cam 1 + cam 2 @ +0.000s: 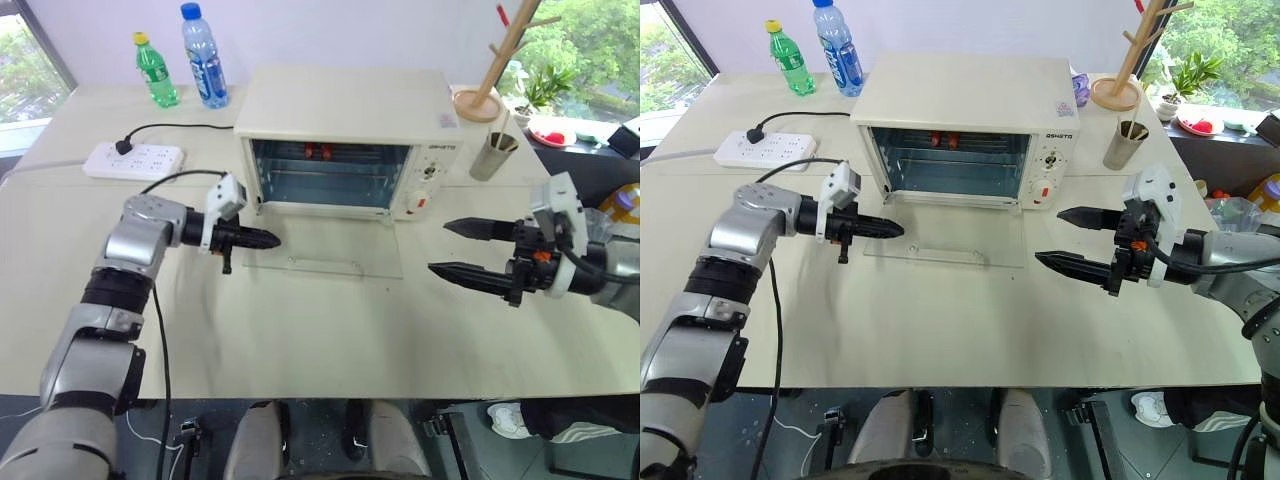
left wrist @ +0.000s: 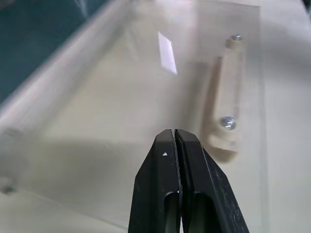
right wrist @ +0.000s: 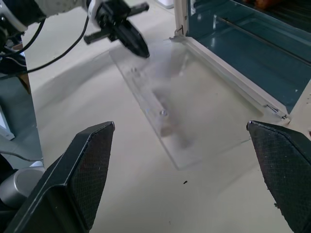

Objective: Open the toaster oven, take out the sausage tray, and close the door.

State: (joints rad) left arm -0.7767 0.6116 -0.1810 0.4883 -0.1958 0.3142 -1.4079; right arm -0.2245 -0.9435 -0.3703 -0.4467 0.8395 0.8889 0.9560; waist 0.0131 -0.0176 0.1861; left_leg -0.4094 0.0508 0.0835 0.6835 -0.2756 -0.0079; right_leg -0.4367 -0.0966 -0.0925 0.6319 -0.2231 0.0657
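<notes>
Lying flat, door [image 1: 322, 252] (glass), right claw [image 1: 458, 249] spread

Looks like an office or test room dressed up as a kitchen corner, not a real kitchen. Wide pale desk [image 1: 300, 340] in place of a counter, with a cream toaster oven [image 1: 350, 110] standing in the middle, its glass door [image 1: 325, 250] lying flat open. Fed from a white power strip [image 1: 134, 159] lying loose on the desk, black cable trailing. Two plastic drink bottles, one green [image 1: 155, 70] and one blue [image 1: 204, 42], at the far edge. Wooden mug tree [image 1: 495, 60] and a metal cup [image 1: 494, 155] to the right. Plain wall behind, large windows at both sides with trees outside, a potted plant [image 1: 545, 90] by the right one.
</notes>
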